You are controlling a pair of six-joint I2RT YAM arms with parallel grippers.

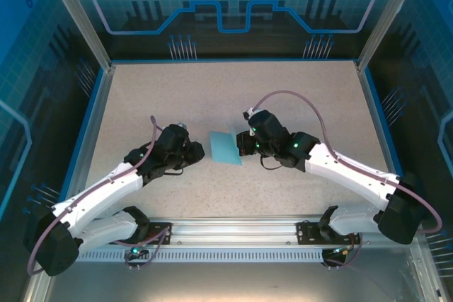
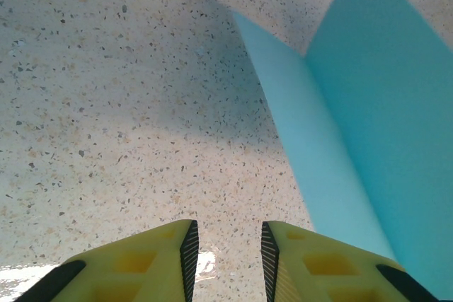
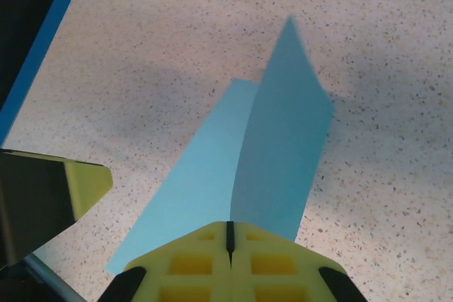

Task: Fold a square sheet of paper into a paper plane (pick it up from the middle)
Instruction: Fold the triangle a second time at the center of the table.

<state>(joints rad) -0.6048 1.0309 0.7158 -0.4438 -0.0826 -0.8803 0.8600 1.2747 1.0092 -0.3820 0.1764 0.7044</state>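
Paper: the square sheet of paper [image 1: 226, 148] is held up over mid-table [image 1: 212, 90] between the two arms, bent along a fold, with one flap standing up.
Right side: the right gripper [image 3: 228, 235] has its fingers pressed together, pinching the sheet's edge at the fold.
Left side: the left gripper [image 2: 228, 252] is spread and holds nothing, with the sheet just beside its right finger.

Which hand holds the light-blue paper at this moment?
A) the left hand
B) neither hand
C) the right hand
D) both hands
C: in the right wrist view the right hand has its fingers closed on the edge of the sheet of paper, holding it up in the air, while the left hand is open, with bare table between its fingers.
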